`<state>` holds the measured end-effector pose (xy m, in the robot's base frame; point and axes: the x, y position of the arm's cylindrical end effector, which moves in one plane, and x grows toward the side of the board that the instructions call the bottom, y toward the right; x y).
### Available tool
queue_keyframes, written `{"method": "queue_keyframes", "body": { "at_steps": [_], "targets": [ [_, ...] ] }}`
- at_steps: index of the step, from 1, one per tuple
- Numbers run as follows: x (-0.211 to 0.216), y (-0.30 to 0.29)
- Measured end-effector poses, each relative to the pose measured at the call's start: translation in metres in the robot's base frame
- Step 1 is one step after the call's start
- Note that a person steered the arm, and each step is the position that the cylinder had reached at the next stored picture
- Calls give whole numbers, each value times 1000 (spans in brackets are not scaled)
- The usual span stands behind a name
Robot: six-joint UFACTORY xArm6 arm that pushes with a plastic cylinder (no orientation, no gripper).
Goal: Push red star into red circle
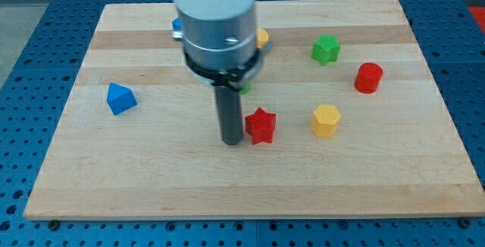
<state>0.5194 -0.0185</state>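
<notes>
The red star (261, 125) lies near the middle of the wooden board. The red circle, a short red cylinder (368, 77), stands toward the view's right, apart from the star and higher in the view. My tip (231, 141) rests on the board just left of the red star, very close to it or touching its left side. The arm's grey body (216, 27) rises above the rod and hides part of the board behind it.
A yellow hexagon block (326, 120) lies right of the star, between it and the red circle. A green star (326, 49) is at upper right. A blue block (120, 98) is at left. Blue (176, 26), yellow (262, 37) and green (245, 88) blocks peek out behind the arm.
</notes>
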Motion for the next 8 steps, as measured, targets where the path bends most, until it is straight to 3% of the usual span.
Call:
{"method": "queue_keyframes", "body": {
  "at_steps": [1, 4, 5, 6, 8],
  "targets": [
    [-6, 22],
    [-90, 112],
    [-80, 115],
    [-51, 78],
    [-72, 168]
  ]
}}
